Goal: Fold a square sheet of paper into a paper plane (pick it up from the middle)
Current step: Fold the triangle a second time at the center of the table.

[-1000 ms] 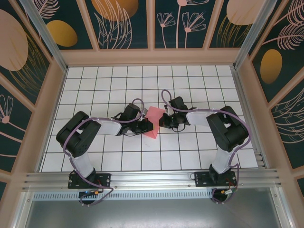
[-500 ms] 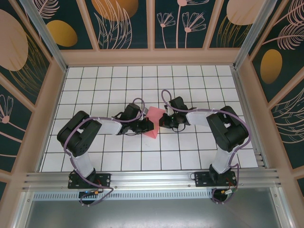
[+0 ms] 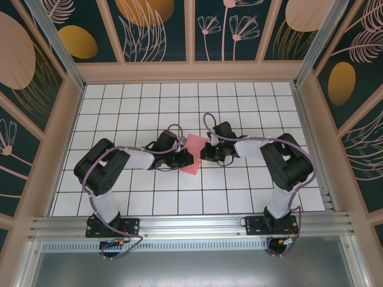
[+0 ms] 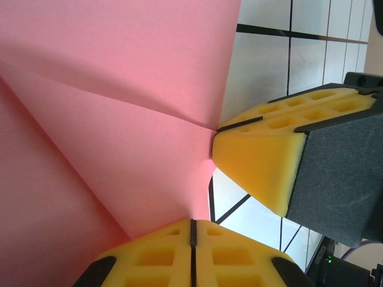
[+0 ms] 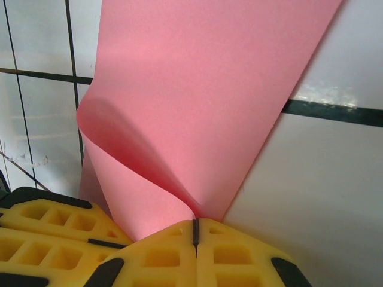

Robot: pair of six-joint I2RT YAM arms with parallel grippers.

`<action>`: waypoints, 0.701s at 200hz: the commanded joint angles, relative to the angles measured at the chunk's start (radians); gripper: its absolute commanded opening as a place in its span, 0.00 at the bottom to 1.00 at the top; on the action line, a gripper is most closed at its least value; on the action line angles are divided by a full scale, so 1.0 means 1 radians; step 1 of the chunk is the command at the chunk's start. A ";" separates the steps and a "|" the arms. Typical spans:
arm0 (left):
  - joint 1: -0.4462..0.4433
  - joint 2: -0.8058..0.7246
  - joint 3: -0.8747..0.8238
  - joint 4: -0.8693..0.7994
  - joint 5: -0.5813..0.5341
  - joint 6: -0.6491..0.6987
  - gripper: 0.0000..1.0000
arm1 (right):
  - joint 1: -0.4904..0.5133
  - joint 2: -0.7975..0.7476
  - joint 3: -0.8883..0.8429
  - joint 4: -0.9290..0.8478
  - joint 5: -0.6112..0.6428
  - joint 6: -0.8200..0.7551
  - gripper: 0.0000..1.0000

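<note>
Your worktop [image 3: 119, 107] is a hard white surface ruled into square tiles by thin dark lines, glossy enough to catch a highlight in the right wrist view. Near its centre lies the sheet of paper [image 3: 195, 160], thin, matte and pink-red. From overhead it reads as a small slanted rectangle, with the left claw [image 3: 187, 157] at its 9 o'clock side and the right claw [image 3: 206, 153] at its 3 o'clock side.

Overhead hides the grip itself, but the wrist views give it to you. From the left wrist, the paper shows straight, sharp creases, and its edge is pinched at 6 o'clock between the left claw's closed pads [image 4: 155, 257], which are blocky yellow foam pitted with square cells. The right claw closes on the paper just beside it, at 3 o'clock. From the right wrist, the paper bends in a soft curl rather than a crease, running down into that claw's shut pads at 6 o'clock.
</note>
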 commanded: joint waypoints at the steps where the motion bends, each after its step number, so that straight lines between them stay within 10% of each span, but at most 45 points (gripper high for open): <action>1: -0.006 0.015 0.022 -0.012 -0.014 -0.005 0.10 | -0.004 0.017 0.010 -0.025 0.013 -0.022 0.00; 140: -0.006 0.010 0.007 -0.054 -0.056 -0.015 0.10 | -0.004 0.028 0.035 -0.023 0.009 -0.036 0.00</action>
